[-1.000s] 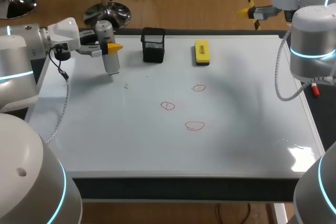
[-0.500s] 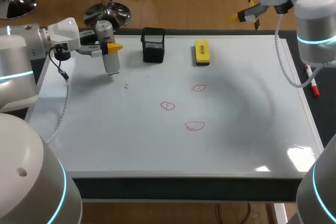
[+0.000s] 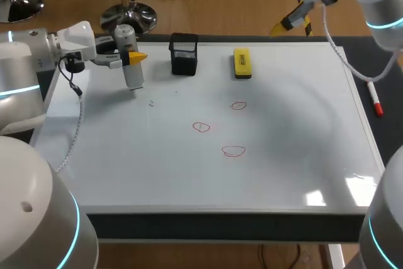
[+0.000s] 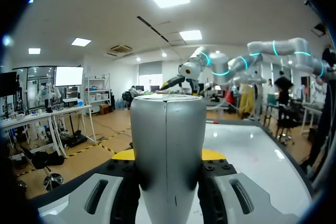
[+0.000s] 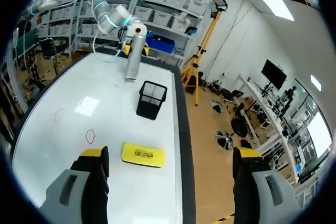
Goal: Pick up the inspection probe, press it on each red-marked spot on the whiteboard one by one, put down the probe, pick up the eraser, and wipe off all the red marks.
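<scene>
Your left hand (image 3: 130, 58) is clenched on the inspection probe (image 4: 167, 124), with a yellow-tipped finger on either side of its silver barrel. It holds the probe upright over the rear left corner of the whiteboard (image 3: 283, 168). You cannot tell whether the probe's tip touches the board.

The step in hand looks to be the first press. Carry the probe level and upright, passing in front of the black mesh cup (image 3: 184, 53) that stands near it. Come straight down onto the middle of one ring and press lightly, so the tip does not skid and smear the ink.

The three red marks sit near the board's middle, well apart from the probe: one nearest the cup (image 3: 201, 126), one further back (image 3: 238, 105), one nearest you (image 3: 233, 150).

Your right hand (image 5: 170, 153) is released, its fingers wide apart with nothing between them, high above the counter's rear edge. The yellow eraser (image 3: 242, 63) lies beneath it at the back of the board.
</scene>
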`<action>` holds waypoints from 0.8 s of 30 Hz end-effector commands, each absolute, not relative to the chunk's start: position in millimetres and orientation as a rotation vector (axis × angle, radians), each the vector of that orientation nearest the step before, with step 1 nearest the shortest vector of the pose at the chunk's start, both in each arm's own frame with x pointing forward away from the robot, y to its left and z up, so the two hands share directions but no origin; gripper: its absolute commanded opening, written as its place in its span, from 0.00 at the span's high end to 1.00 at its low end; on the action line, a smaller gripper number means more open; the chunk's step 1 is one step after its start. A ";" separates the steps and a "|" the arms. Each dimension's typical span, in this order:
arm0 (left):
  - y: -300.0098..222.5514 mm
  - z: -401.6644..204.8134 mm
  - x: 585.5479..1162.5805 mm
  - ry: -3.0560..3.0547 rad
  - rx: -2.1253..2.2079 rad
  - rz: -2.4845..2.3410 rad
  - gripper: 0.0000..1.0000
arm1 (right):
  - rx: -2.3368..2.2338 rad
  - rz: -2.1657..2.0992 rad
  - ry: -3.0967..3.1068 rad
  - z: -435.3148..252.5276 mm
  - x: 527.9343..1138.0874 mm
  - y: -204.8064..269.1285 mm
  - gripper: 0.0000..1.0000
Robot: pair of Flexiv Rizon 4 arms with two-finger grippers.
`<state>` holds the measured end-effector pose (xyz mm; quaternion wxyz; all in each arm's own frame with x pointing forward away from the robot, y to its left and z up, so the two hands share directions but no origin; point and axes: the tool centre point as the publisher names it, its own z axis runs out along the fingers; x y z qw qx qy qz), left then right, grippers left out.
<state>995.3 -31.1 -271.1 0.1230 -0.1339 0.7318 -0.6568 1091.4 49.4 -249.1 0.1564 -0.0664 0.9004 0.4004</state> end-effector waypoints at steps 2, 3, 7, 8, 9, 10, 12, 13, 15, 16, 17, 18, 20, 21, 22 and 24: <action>-31.3 -270.6 995.3 2.132 -0.390 -1.916 1.00 | -0.616 1.016 2.912 -255.0 1090.4 55.2 0.00; -31.3 -270.6 995.3 2.132 -0.390 -1.916 1.00 | -0.661 0.989 2.927 -256.8 1089.5 55.5 0.00; -31.3 -270.6 995.3 2.132 -0.390 -1.916 1.00 | -0.795 0.905 2.956 -261.8 1089.5 55.2 0.00; -31.3 -270.6 995.3 2.132 -0.390 -1.916 1.00 | -0.827 0.882 2.958 -262.9 1089.5 55.2 0.00; -31.3 -270.6 995.3 2.132 -0.390 -1.916 1.00 | -0.847 0.872 2.963 -264.0 1089.4 55.5 0.00; -31.3 -270.6 995.3 2.132 -0.390 -1.916 1.00 | -0.870 0.864 2.970 -265.5 1088.8 56.2 0.00; -31.3 -270.6 995.3 2.132 -0.390 -1.916 1.00 | -0.951 0.821 2.975 -269.1 1086.4 57.7 0.00; -31.3 -270.6 995.3 2.132 -0.390 -1.916 1.00 | -0.979 0.803 2.977 -271.0 1085.2 57.9 0.00; -31.3 -270.6 995.3 2.132 -0.390 -1.916 1.00 | -1.050 0.782 2.974 -274.9 1082.0 59.7 0.00; -31.3 -270.6 995.3 2.132 -0.390 -1.916 1.00 | -1.112 0.736 2.971 -276.8 1080.4 60.1 0.00; -31.3 -270.6 995.3 2.132 -0.390 -1.916 1.00 | -1.157 0.698 2.972 -278.9 1078.6 60.4 0.00; -31.3 -270.6 995.3 2.132 -0.390 -1.916 1.00 | -1.177 0.693 2.970 -280.6 1077.5 60.9 0.00; -31.3 -270.6 995.3 2.132 -0.390 -1.916 1.00 | -1.270 0.614 2.957 -284.4 1075.0 61.3 0.00; -31.3 -270.6 995.3 2.132 -0.390 -1.916 1.00 | -1.301 0.592 2.950 -286.4 1074.1 60.7 0.00; -31.3 -270.6 995.3 2.132 -0.390 -1.916 1.00 | -1.327 0.577 2.937 -288.0 1073.2 60.6 0.00; -31.3 -270.6 995.3 2.132 -0.390 -1.916 1.00 | -1.408 0.499 2.921 -292.0 1070.7 59.3 0.00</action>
